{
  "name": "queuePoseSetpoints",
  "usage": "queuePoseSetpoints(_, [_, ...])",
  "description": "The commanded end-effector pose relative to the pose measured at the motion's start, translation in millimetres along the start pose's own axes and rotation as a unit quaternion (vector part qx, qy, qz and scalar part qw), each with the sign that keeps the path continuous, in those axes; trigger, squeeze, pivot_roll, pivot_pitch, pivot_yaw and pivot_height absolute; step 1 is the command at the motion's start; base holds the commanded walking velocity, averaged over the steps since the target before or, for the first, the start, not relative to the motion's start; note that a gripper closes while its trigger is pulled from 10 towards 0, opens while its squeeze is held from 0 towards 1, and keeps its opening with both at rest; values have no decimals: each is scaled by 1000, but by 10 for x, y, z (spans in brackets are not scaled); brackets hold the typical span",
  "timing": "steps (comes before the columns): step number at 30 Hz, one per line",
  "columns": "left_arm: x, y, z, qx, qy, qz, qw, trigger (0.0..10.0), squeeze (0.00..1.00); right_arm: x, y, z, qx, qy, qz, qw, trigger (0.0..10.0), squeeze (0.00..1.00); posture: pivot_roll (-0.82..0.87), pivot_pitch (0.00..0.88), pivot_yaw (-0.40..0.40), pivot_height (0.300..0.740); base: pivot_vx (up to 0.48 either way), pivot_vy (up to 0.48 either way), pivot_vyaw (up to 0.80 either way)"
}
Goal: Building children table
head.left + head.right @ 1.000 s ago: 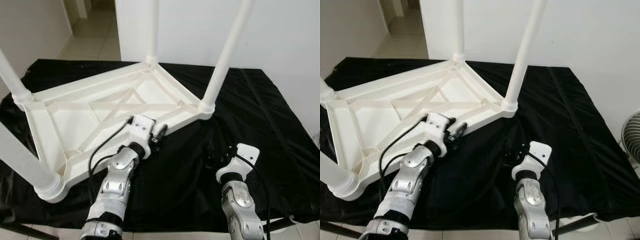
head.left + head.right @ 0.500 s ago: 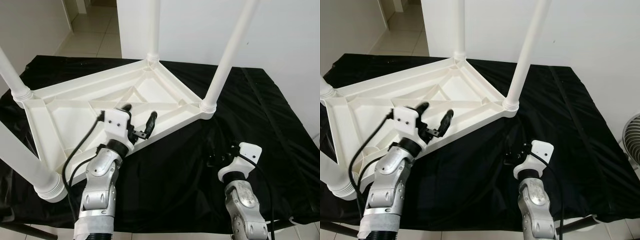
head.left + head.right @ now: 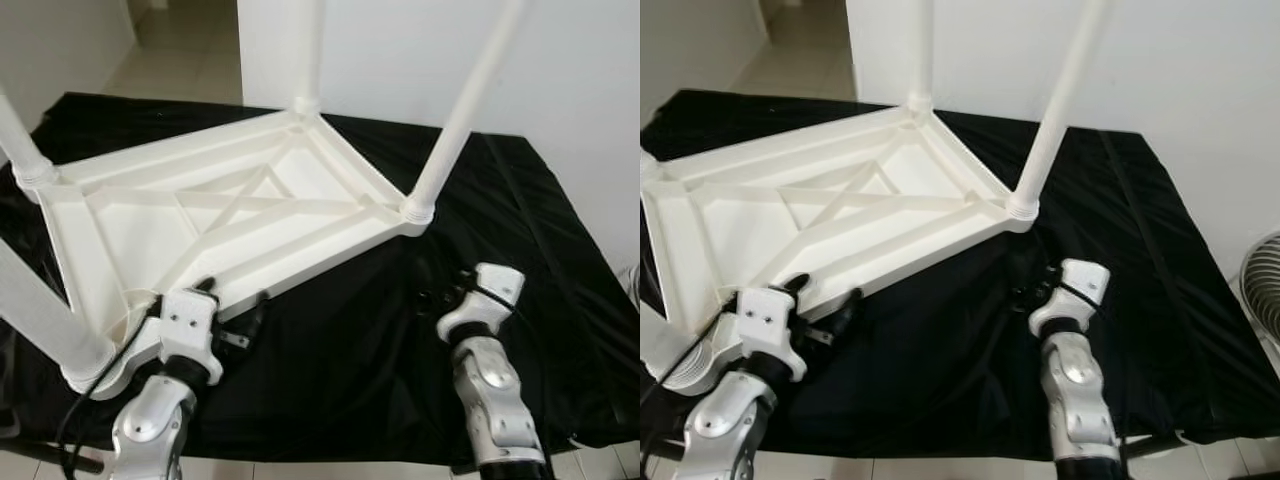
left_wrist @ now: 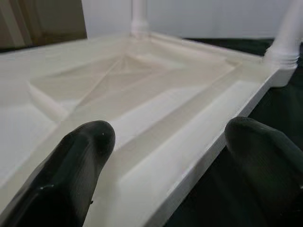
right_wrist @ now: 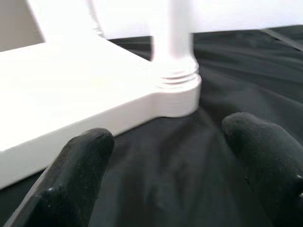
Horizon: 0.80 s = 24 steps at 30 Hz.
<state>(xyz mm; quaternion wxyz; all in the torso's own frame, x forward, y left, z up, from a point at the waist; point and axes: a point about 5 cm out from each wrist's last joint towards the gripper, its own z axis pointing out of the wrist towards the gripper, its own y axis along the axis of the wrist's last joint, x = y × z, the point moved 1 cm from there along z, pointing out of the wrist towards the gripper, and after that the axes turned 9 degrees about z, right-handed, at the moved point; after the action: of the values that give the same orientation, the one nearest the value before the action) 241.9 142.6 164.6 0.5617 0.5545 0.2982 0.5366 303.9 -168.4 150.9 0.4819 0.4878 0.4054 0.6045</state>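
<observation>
White plastic children's table point(image 3: 200, 215) upside down on a black cloth point(image 3: 520, 230), ribbed underside up, four legs screwed into the corners. Far leg point(image 3: 302, 50) and right-hand leg point(image 3: 455, 130) upright at their sockets; two more legs point(image 3: 40, 310) at the left corners, running out of the picture. Right-hand corner socket point(image 5: 177, 90) resting on the cloth.

Left gripper point(image 3: 232, 318) at the near edge of the tabletop frame, fingers point(image 4: 71, 170) spread wide, one over the white rim and the other over the cloth; no grip on anything. Black cable looping from its wrist.

Right gripper point(image 3: 440, 300) low over the cloth just near of the right-hand corner, fingers point(image 5: 265, 156) wide apart, empty, pointed at that socket.

Pale tiled floor point(image 3: 170, 70) and white wall point(image 3: 400, 50) behind.
</observation>
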Motion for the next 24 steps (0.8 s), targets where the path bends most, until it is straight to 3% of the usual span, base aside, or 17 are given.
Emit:
queuePoseSetpoints(1, [-54, -38, -21, 13, 18, -24, 999, 10000, 0, -66, -62, -13, 13, -6, -1, 1000, 10000, 0, 100, 132, -93, 740, 0, 0, 0])
queuePoseSetpoints(24, [-20, 78, -1, 10, 14, -33, 999, 10000, 0, -39, -107, -32, 12, -1, 8, 1000, 10000, 0, 90, 128, -74, 740, 0, 0, 0])
